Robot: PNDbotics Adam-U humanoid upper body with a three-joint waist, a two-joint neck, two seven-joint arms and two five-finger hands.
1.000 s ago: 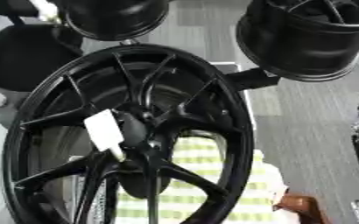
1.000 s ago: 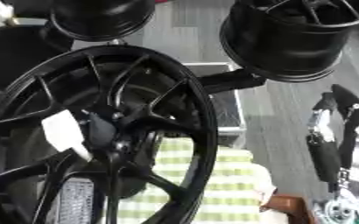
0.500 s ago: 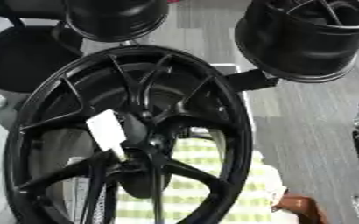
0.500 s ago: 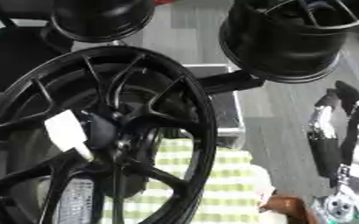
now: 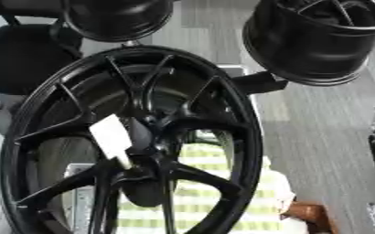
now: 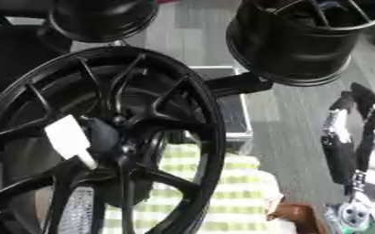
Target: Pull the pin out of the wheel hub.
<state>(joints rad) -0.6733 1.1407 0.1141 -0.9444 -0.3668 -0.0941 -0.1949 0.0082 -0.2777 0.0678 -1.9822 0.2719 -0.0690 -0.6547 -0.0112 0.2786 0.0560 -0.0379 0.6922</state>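
A large black spoked wheel hub stands tilted before me and fills the left and middle of both views. A white flat pin sticks out at the hub's centre, its narrow end pointing down where the spokes meet. My right hand shows at the right edge of the right eye view, black and silver, fingers up and relaxed. It is well apart from the hub and holds nothing. In the left eye view only a sliver of it shows. My left hand is in neither view.
Two more black wheels stand behind, one at the upper left and one at the upper right. A black chair is at the left. A green-and-white striped cloth lies under the hub, a brown thing beside it.
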